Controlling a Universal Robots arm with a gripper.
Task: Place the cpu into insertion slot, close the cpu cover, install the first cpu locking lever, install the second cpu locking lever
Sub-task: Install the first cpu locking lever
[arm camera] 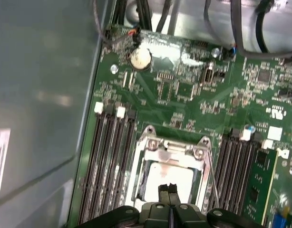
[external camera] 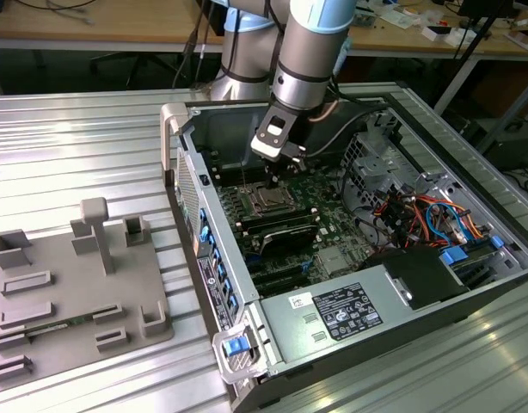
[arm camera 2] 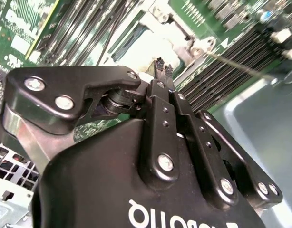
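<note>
cpu (arm camera: pixel 166 175) sits in the insertion slot (arm camera: pixel 142 183); its pale metal face shows through the open centre of the cpu cover (arm camera: pixel 170 147). The cover looks to be lying flat over the chip, silvery frame around all sides that can be seen. In the second wrist view the same pale face (arm camera 2: pixel 136 56) is just beyond the fingertips.

One locking lever (arm camera: pixel 213 183), a thin silvery rod, runs along one side of the socket. In the second wrist view it (arm camera 2: pixel 234 65) angles off across the memory slots. Can't tell if it's latched.

gripper (arm camera: pixel 170 189) is right over the socket. Its fingers (arm camera: pixel 163 191) are together with nothing between them, tips over the near edge of the chip face. Whether they touch it: can't tell. The second wrist view gives the same read (arm camera 2: pixel 162 66), tips all but touching each other. In the exterior view the gripper (external camera: pixel 272 182) points down into the case directly above the socket (external camera: pixel 269 203).

Around it:
- Long black memory slots (arm camera: pixel 110 156) flank the socket on both sides, on the green board (arm camera: pixel 184 109).
- A coin cell (arm camera: pixel 140 58) sits further up the board.
- The board sits in an open computer case (external camera: pixel 185 163) lying on its side on the ribbed metal bench (external camera: pixel 75 138).
- A power supply (external camera: pixel 350 310) is at the near end of the case. Coloured cables (external camera: pixel 427 215) are toward the exterior view's right.
- A grey fixture tray (external camera: pixel 75 301) is on the bench at the exterior view's left, well apart from the case.
</note>
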